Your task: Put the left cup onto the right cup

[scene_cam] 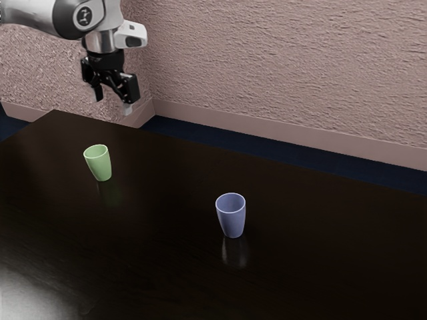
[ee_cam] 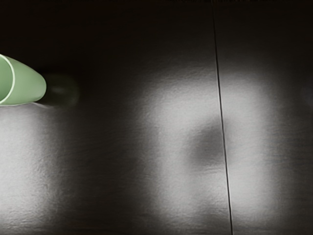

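A rough pinkish wall (scene_cam: pixel 300 60) spans the upper half of the exterior view, with a pale baseboard (scene_cam: pixel 300 137) at its foot and a narrow strip of dark blue floor (scene_cam: pixel 280 152) below that. The dark, glossy counter (scene_cam: pixel 320 267) takes up the lower half of the frame and carries faint reflections of the things standing on it. In the wrist view the same counter (ee_cam: pixel 122 171) shows broad pale glare patches and a thin dark seam (ee_cam: pixel 220 122) running across its surface. The grey and white arm (scene_cam: pixel 80 17) enters at the upper left of the exterior view. Its black end effector (scene_cam: pixel 114 103) hangs high above the counter's far left corner, fingers spread wide apart and gripping nothing. The green cup (scene_cam: pixel 98 162) stands upright on the counter at the exterior view's left, below the end effector and well clear of it. In the wrist view a part of the green cup (ee_cam: pixel 19 81) appears off to one side of the hand, far from the seam. The blue-violet cup (scene_cam: pixel 231 215) stands upright near the middle of the exterior view, lower and to the right of the green cup, and the two are well apart.
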Available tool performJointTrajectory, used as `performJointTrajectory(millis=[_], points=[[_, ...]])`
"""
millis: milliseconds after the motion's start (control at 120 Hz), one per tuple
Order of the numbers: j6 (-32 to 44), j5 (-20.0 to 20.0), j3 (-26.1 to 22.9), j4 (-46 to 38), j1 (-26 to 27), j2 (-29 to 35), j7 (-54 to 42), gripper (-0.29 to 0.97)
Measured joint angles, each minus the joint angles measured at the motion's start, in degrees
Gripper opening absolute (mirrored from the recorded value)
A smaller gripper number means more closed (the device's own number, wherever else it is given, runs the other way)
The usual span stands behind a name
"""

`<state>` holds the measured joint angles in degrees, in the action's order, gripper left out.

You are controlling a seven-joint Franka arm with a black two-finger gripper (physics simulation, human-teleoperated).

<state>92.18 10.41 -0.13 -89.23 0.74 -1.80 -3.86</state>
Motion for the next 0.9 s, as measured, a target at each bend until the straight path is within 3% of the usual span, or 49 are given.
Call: performJointTrajectory(millis=[517, 900], points=[[0.91, 0.07, 0.82, -0.12, 0.29, 0.00, -0.20, 0.68], [2.26, 0.14, 5.84, -0.34, 0.28, -1.00, -1.03, 0.68]])
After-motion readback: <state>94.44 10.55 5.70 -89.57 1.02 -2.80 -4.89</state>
